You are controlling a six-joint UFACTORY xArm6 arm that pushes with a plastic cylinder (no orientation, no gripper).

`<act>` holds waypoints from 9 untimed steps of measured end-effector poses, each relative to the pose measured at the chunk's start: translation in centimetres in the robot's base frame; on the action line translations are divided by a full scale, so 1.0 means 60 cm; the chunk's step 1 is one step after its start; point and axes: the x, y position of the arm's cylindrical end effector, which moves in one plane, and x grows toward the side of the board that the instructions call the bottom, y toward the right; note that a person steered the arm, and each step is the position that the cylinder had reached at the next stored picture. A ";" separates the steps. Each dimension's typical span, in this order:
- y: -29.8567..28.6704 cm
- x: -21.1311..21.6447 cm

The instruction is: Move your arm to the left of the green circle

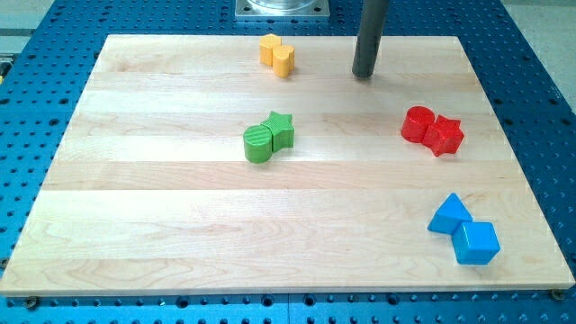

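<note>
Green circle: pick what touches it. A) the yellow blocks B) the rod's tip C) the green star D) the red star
C: the green circle sits pressed against the green star on its upper-right side, while my tip stands apart, toward the view's top right.

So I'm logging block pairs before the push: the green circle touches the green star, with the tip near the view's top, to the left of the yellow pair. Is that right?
Not quite. In the camera view, my tip is to the right of the yellow pair, not the left. The green circle does touch the green star, and the tip is near the view's top.
</note>
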 end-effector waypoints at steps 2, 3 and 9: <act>0.000 0.000; 0.000 0.002; -0.476 0.356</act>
